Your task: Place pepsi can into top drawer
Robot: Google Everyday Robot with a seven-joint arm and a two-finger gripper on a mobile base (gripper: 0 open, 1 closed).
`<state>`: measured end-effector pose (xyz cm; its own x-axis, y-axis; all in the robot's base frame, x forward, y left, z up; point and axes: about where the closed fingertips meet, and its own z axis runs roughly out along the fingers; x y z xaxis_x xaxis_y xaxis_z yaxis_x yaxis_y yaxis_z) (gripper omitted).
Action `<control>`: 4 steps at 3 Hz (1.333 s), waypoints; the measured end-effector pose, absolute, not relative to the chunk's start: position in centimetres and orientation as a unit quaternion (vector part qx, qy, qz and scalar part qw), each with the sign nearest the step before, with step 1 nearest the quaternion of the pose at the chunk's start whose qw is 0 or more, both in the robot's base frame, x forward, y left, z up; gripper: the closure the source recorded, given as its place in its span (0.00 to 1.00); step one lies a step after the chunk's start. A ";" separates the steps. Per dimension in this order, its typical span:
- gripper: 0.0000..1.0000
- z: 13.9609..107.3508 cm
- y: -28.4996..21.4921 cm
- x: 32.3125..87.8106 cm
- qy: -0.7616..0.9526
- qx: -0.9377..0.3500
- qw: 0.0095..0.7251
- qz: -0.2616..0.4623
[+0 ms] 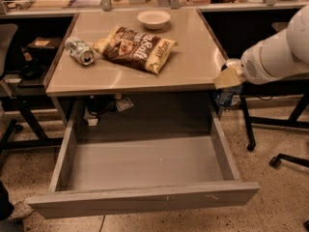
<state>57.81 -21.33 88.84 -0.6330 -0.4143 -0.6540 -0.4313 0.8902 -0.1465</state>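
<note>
The top drawer (145, 199) is pulled wide open below the tan table, and its grey inside is bare but for a few small things at the back left. My gripper (229, 79) hangs off the table's right front corner, just past the edge, on the end of a white arm. It is shut on the pepsi can (228, 95), a dark blue can whose lower part shows below the fingers. The can is held upright beside the table edge, above and to the right of the drawer's right wall.
On the tan table (193, 62) lie a silver-grey can (79, 50) on its side, a brown chip bag (137, 47) and a white bowl (153, 18). Black desk legs and a chair base (289, 161) stand at the right. A dark chair stands at the left.
</note>
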 end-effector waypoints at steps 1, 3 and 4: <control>1.00 85.8 -21.2 52.9 0.917 -0.233 0.323 0.035; 1.00 83.6 -20.0 52.1 0.924 -0.210 0.317 0.044; 1.00 78.7 -16.9 51.2 0.932 -0.190 0.306 0.050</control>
<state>51.22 -16.91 78.74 -0.7407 -0.3240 -0.5886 -0.3850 0.9226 -0.0235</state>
